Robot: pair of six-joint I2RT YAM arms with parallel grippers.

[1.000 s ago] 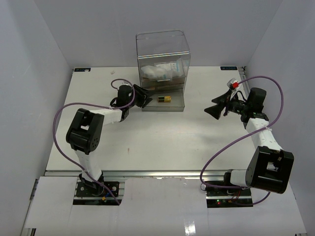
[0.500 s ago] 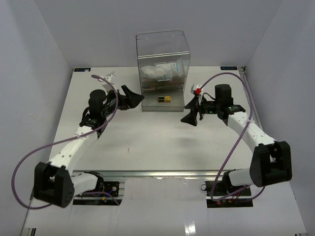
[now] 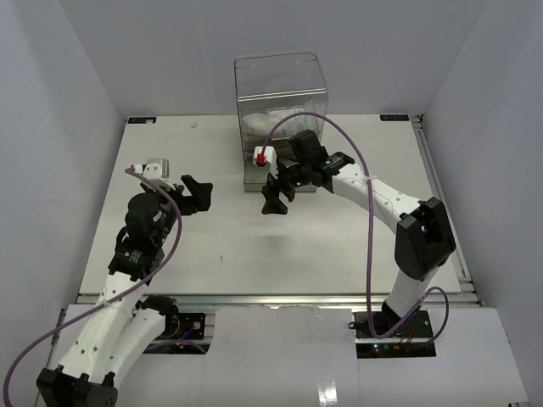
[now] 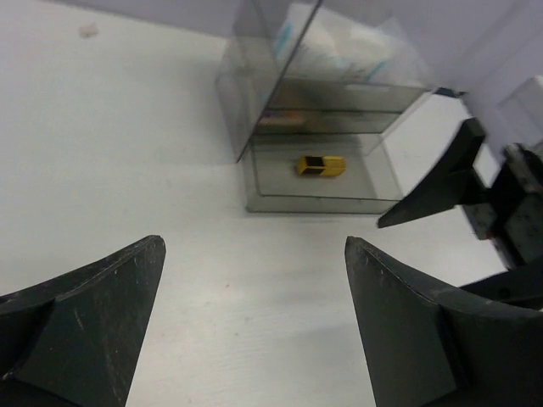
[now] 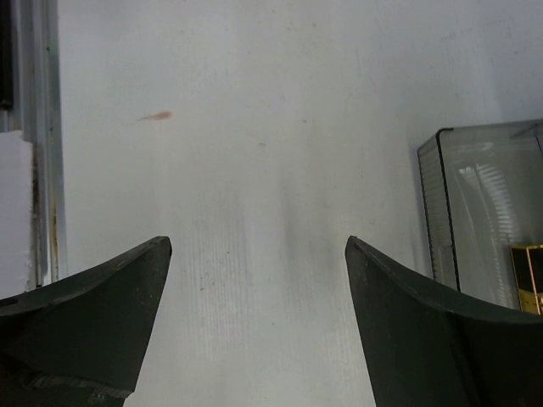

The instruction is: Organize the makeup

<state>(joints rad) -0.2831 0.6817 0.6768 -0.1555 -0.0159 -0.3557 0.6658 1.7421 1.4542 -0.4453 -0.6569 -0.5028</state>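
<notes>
**A:** How far along is the tidying?

**B:** Close to finished, I judge. The box [image 3: 280, 80] stands at the table's [image 3: 254, 254] 12 o'clock edge, and all the makeup I can make out is inside it. White-blue packets [image 4: 339, 59] lie in the upper compartment and a gold compact [image 4: 321, 165] on the bottom level.

**A:** Anything lying outside?

**B:** Only a pale speck [image 3: 193, 125] at the box's 9 o'clock, too small to name. It may be a stray item or just a mark.

**A:** And the grippers?

**B:** Neither carries anything. The left gripper [image 3: 197, 194] sits at the box's 8 o'clock, well apart from it, with its fingers spread wide. The right gripper [image 3: 273, 195] is at the box's 6 o'clock, near its front, with its fingers also spread and only bare table between them.

**A:** So what is left?

**B:** Little, I think. The speck may need checking, and the bottom drawer may need pushing in; I cannot tell whether it is fully shut.
</notes>
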